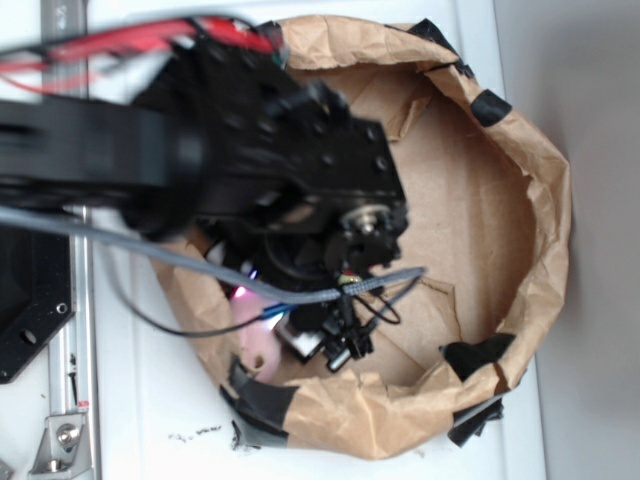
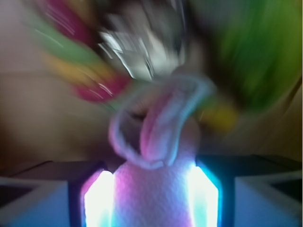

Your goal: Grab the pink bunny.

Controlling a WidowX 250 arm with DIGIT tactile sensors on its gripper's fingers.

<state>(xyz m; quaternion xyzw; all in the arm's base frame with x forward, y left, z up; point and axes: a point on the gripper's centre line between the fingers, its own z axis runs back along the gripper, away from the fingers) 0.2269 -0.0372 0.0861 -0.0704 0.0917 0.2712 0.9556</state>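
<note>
Between gripper [image 2: 151,198] pads: pale-pink bunny [image 2: 154,189], ears flopped fwd.

Exterior: arm [image 1: 250,160] hides most of the pink bunny [image 1: 252,335]; gripper indistinct beneath it. Wrist: green plush toy [image 2: 255,52] and striped rope ring [image 2: 80,56] motion-blurred; bunny's lower body cut off by the bottom edge.

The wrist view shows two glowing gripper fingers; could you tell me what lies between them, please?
The pink bunny fills the gap between the fingers of the gripper, its ears pointing away, as the wrist view shows.
</note>
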